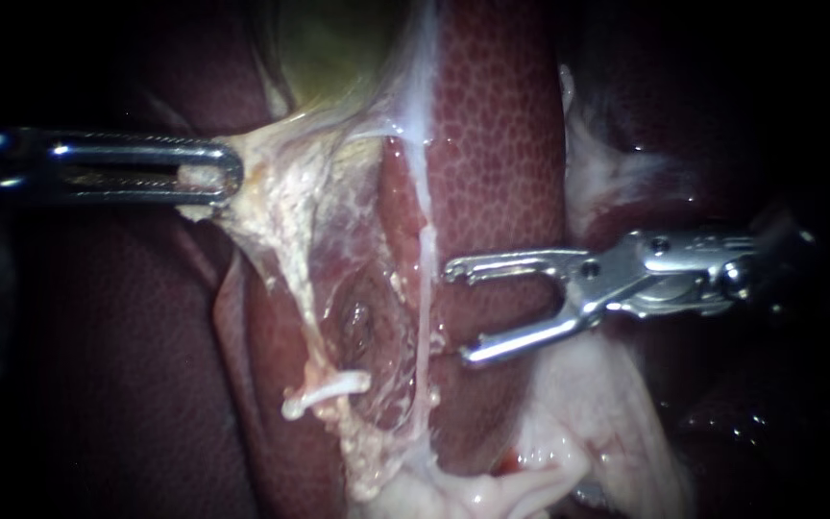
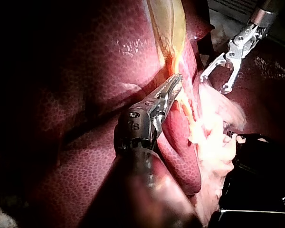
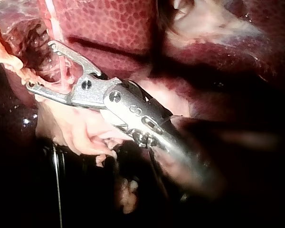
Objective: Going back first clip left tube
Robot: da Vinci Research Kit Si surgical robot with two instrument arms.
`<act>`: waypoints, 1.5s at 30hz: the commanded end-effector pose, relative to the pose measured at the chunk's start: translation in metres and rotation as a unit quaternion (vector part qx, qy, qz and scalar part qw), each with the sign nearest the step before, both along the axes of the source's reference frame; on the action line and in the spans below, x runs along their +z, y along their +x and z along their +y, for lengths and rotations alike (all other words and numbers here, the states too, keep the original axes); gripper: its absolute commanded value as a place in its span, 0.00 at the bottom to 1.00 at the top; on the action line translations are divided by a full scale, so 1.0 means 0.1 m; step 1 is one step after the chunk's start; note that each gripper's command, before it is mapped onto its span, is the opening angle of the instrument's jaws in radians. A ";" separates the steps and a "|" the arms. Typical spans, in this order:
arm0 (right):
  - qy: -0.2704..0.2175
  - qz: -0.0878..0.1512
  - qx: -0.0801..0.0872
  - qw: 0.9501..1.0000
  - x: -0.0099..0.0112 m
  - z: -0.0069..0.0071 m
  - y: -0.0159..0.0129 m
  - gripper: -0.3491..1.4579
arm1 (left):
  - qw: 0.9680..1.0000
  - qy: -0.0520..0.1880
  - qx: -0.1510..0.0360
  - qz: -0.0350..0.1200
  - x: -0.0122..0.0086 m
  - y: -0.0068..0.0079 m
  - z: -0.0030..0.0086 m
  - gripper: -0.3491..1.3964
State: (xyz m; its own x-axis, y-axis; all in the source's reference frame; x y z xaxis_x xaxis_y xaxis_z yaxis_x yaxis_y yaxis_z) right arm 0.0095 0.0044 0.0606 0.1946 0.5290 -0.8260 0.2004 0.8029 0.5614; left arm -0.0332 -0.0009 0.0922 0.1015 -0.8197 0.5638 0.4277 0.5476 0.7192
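Note:
My left instrument point(image 1: 218, 175) is shut on pale tissue below the greenish gallbladder point(image 1: 329, 48) and holds it stretched to the left; the left wrist view shows the same hold point(image 2: 176, 84). A thin pale tube point(image 1: 425, 288) runs down across the dissected pocket. A whitish clip sits across the left tube, lower left of it. My right instrument point(image 1: 458, 312) comes in from the right, its jaws wide open and holding nothing, the tips just right of the thin tube. The right wrist view shows these open jaws point(image 3: 38, 64) with a pink strand point(image 3: 61, 71) seen through the gap. I see no clip on the thin tube.
Mottled red liver point(image 1: 492, 144) lies behind the thin tube and under the right instrument. Pale fatty tissue point(image 1: 588, 423) bulges below the right jaws. In the left wrist view the right instrument point(image 2: 218, 76) hangs beyond my left one, beside a black edge point(image 2: 256, 166).

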 end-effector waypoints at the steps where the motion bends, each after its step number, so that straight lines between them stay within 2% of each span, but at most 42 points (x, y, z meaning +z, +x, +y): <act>1: -0.007 -0.001 0.000 1.000 -0.005 0.003 -0.005 0.52 | 1.000 0.000 0.000 0.000 0.000 0.000 0.000 0.00; 5: -0.014 -0.002 -0.002 1.000 -0.017 0.008 -0.014 0.52 | 1.000 -0.001 -0.001 0.001 0.002 -0.003 -0.001 0.00; 10: -0.018 0.000 -0.002 1.000 -0.021 0.007 -0.015 0.52 | 1.000 -0.003 -0.002 0.002 0.011 -0.009 -0.005 0.00; 17: -0.018 -0.001 -0.002 1.000 -0.020 0.006 -0.017 0.52 | 1.000 -0.010 0.001 0.003 0.051 -0.021 -0.009 0.00; 22: -0.018 -0.001 -0.002 1.000 -0.021 0.005 -0.018 0.52 | 1.000 -0.014 0.009 0.004 0.075 -0.041 -0.013 0.00; 28: -0.018 -0.001 -0.002 1.000 -0.023 0.004 -0.018 0.52 | 1.000 -0.012 0.019 0.005 0.089 -0.066 -0.018 0.00; 31: -0.018 -0.001 -0.002 1.000 -0.024 0.004 -0.018 0.52 | 1.000 -0.012 0.022 0.005 0.093 -0.073 -0.019 0.00; 45: -0.018 0.000 -0.002 1.000 -0.026 0.003 -0.017 0.52 | 1.000 -0.012 0.024 0.006 0.098 -0.073 -0.017 0.00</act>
